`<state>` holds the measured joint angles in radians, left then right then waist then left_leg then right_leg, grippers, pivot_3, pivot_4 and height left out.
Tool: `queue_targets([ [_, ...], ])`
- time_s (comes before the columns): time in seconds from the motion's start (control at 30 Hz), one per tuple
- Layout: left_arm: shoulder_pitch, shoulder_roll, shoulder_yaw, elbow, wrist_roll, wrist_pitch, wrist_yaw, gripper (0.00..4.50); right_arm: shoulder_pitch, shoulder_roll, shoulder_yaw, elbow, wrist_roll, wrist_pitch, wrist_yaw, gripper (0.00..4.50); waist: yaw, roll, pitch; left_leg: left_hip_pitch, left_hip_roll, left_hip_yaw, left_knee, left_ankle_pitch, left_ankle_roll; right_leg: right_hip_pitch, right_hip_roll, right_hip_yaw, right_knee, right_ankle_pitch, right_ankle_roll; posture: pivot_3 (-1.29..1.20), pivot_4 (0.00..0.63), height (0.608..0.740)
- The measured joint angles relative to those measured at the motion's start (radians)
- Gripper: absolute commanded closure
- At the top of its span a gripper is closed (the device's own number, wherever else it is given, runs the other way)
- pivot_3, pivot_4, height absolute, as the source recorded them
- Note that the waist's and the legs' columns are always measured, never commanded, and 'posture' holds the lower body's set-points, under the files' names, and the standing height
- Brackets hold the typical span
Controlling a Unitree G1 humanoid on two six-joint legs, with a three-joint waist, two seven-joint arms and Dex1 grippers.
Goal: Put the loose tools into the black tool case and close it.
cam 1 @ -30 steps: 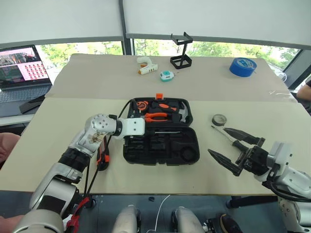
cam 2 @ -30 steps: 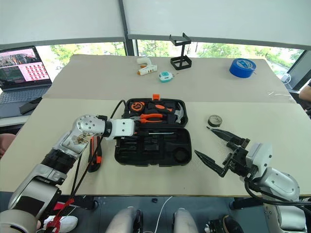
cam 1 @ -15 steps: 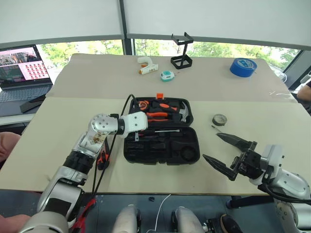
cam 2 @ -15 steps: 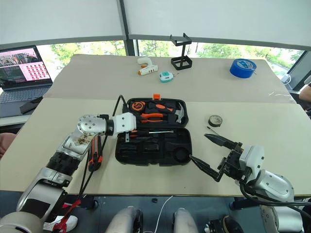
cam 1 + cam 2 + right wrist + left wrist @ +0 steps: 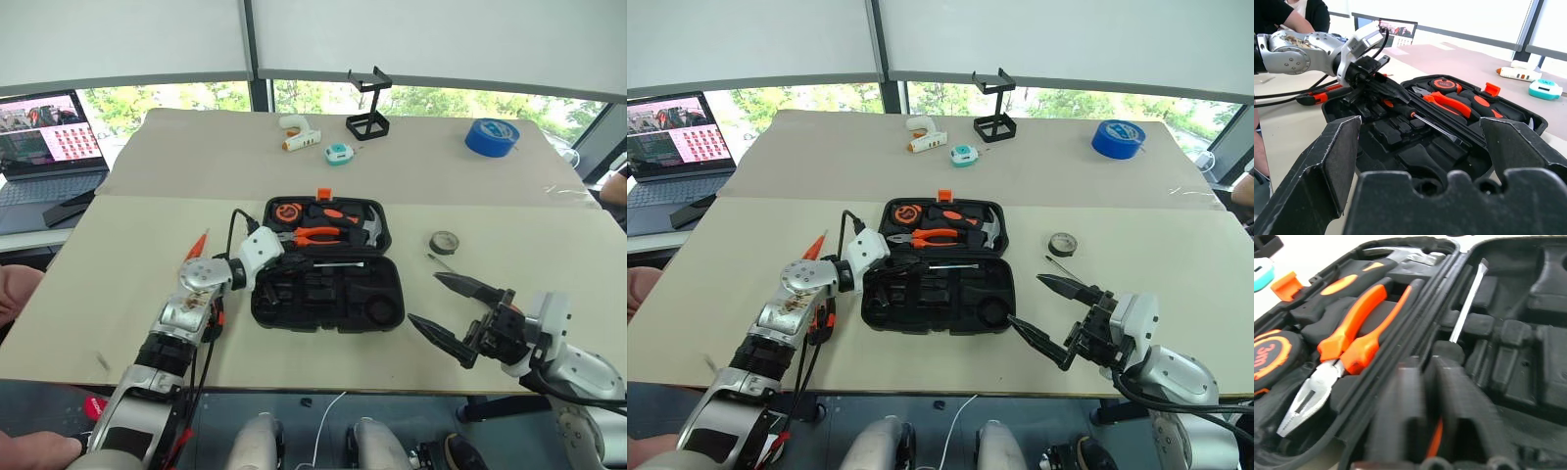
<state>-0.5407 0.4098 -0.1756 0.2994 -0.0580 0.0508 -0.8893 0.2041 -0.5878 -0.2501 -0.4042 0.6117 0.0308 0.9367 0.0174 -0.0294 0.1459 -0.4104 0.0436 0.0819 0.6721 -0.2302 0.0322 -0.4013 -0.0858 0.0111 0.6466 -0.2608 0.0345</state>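
Black tool case (image 5: pixel 328 262) open flat on the near table (image 5: pixel 118 255), orange latch (image 5: pixel 322 194) on its far edge. Far half filled: tape measure (image 5: pixel 1268 355) at one end, orange-handled pliers (image 5: pixel 1347 340) along the middle, black-and-orange tool handle (image 5: pixel 1347 281) beside them, hammer head (image 5: pixel 374 227) at the other end. Near half mostly bare moulded slots, with one slim screwdriver (image 5: pixel 1466 301) lying along the hinge line, its black handle just ahead of the left gripper (image 5: pixel 1378 83). Left gripper over the left end of the case, by the hinge, fingers pressed together; a sliver of orange between them in the left wrist view, but cannot tell whether anything is gripped. Black-and-orange tool (image 5: pixel 1317 96) on the table just left of the case; small orange pen-like screwdriver (image 5: pixel 196 245) further left. Right gripper (image 5: pixel 456 313) right of the case, well apart, fingers spread wide and empty. Screwdriver shaft (image 5: pixel 438 262) and small tape roll (image 5: pixel 444 241) on the table beyond it.
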Motion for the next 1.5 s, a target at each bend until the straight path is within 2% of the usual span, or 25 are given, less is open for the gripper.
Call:
queue_targets([
  [0.33,-0.029,0.014,-0.070,-0.040,0.036,0.116,-0.036,4.47,0.012,0.000,-0.001,-0.012,0.001,0.004,-0.003,0.00,0.003,0.001,-0.001,0.009,0.000,0.001,0.000,0.000,0.000,0.011,0.000,-0.002,-0.002,0.000,0.000,0.00,0.150,0.740],
  [0.5,-0.072,0.011,-0.089,-0.049,0.053,0.236,-0.047,4.47,0.012,0.007,0.000,-0.013,0.002,0.016,-0.016,0.00,0.001,0.001,-0.004,0.010,0.000,0.000,0.000,-0.001,0.000,0.012,0.000,-0.001,-0.002,0.000,0.000,0.00,0.150,0.740],
  [0.67,-0.036,-0.006,-0.050,-0.069,0.033,0.228,-0.025,4.47,0.011,0.018,-0.001,-0.012,0.005,0.025,-0.026,0.00,0.000,0.003,-0.005,0.011,0.001,-0.002,0.000,-0.001,0.001,0.012,0.000,-0.001,-0.002,0.000,0.000,0.00,0.150,0.740],
  [0.8,0.054,-0.004,0.038,-0.095,-0.072,0.147,-0.058,4.47,0.016,0.021,-0.048,0.023,0.013,0.023,-0.028,0.00,-0.005,0.002,-0.005,0.007,0.003,-0.002,-0.001,-0.001,0.001,0.008,0.000,0.000,-0.002,0.000,0.000,0.00,0.150,0.740],
  [0.9,0.118,0.052,0.171,-0.202,-0.246,0.119,-0.160,3.79,0.074,0.013,-0.153,0.083,0.023,0.007,-0.014,0.00,-0.006,0.001,-0.004,0.002,0.004,-0.001,-0.001,-0.001,0.001,0.002,0.000,0.000,-0.002,0.000,-0.001,0.00,0.150,0.740],
  [1.03,0.187,0.186,0.299,-0.329,-0.331,0.123,-0.213,2.36,0.145,0.011,-0.265,0.161,0.021,-0.028,0.011,0.00,-0.007,0.003,-0.005,0.007,0.003,0.001,-0.004,-0.001,0.001,0.006,-0.001,0.001,-0.004,0.000,-0.001,0.00,0.150,0.740],
  [1.17,0.397,0.279,0.395,-0.493,-0.419,0.197,-0.235,1.01,0.228,0.006,-0.363,0.268,-0.013,-0.112,0.059,0.00,-0.010,0.003,-0.004,0.009,0.004,0.002,-0.006,-0.001,0.001,0.008,-0.003,0.002,-0.006,0.000,-0.001,0.00,0.150,0.740],
  [1.23,0.553,0.327,0.465,-0.550,-0.461,0.216,-0.278,0.23,0.278,-0.002,-0.399,0.350,-0.043,-0.160,0.086,0.00,-0.011,0.003,-0.004,0.011,0.004,0.003,-0.009,-0.002,0.001,0.008,-0.004,0.002,-0.007,-0.001,-0.002,0.00,0.150,0.740],
  [1.27,0.622,0.345,0.493,-0.552,-0.462,0.214,-0.300,0.11,0.294,-0.002,-0.410,0.387,-0.053,-0.179,0.094,0.00,-0.012,0.003,-0.004,0.013,0.004,0.004,-0.010,-0.002,0.001,0.008,-0.005,0.002,-0.008,-0.003,-0.004,0.00,0.150,0.740],
  [1.37,0.772,0.339,0.574,-0.518,-0.467,0.157,-0.352,0.11,0.323,0.004,-0.424,0.486,-0.081,-0.207,0.102,0.00,-0.012,0.004,-0.004,0.013,0.005,0.005,-0.011,-0.002,0.001,0.008,-0.006,0.002,-0.008,-0.007,-0.011,0.00,0.150,0.740],
  [1.5,0.822,0.328,0.593,-0.497,-0.478,0.084,-0.394,0.11,0.286,-0.013,-0.423,0.514,-0.082,-0.215,0.107,0.00,-0.008,0.004,-0.004,0.014,0.004,0.006,-0.011,-0.006,-0.007,0.008,-0.008,0.003,-0.008,-0.006,-0.012,0.00,0.150,0.740],
])
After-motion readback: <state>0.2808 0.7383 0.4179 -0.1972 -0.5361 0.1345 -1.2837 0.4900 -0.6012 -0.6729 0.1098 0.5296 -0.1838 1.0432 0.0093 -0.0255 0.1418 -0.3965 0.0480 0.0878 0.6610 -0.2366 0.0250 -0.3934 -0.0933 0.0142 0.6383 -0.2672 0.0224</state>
